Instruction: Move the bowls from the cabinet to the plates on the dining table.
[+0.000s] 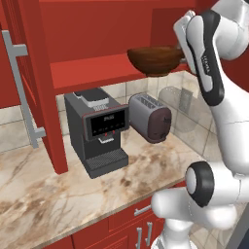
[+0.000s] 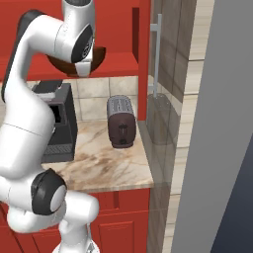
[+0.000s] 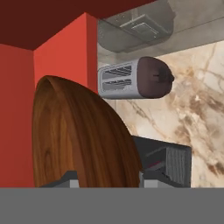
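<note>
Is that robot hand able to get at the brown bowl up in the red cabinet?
Probably yes: the gripper already seems to straddle the brown bowl at the shelf edge, nothing between.

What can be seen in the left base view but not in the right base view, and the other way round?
The left base view alone shows the whole front panel of the coffee machine, the open red cabinet door with its long silver bar handle, and small drawer handles below the counter. The right base view alone shows the counter's right end and the grey wall beside it. Both share the brown bowl at the cabinet shelf edge, the toaster, the marble counter and the white arm.
</note>
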Robot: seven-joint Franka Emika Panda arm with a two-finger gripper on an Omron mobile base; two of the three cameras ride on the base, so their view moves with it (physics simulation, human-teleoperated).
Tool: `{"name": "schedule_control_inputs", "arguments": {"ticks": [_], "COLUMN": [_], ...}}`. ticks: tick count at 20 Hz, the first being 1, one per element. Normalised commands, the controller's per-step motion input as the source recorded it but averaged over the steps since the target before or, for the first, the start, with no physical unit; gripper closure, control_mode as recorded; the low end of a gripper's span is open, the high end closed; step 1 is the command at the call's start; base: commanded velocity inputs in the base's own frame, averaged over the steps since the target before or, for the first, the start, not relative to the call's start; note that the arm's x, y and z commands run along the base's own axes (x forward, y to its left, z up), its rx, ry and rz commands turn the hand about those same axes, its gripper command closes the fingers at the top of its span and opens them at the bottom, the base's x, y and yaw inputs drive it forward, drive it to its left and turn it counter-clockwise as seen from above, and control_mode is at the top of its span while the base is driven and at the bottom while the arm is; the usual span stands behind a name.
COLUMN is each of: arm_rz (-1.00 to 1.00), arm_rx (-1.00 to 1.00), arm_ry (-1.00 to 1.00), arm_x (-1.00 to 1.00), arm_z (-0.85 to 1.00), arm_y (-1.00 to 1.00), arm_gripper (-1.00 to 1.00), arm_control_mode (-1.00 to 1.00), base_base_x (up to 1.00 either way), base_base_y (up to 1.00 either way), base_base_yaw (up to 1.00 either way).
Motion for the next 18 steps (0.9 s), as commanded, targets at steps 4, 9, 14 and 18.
{"name": "schedule_control_inputs", "arguments": {"ticks": [4,9,14,18], "arm_rz": [0.00,0.00,0.00,0.00], "arm_rx": [0.00,0.00,0.00,0.00], "arm_ry": [-0.09,-0.04,0.00,0.00], "arm_x": [-1.00,-0.99,-0.79,-0.70], "arm_z": [0.01,0.00,-0.11,-0.10], "arm_y": [0.00,0.00,0.00,0.00], "arm_gripper": [1.00,1.00,1.00,1.00], "arm_control_mode": [-1.00,-1.00,-1.00,-1.00], "base_base_x": [0.00,0.00,0.00,0.00], "base_base_y": [0.00,0.00,0.00,0.00], "base_base_yaw": [0.00,0.00,0.00,0.00]}}
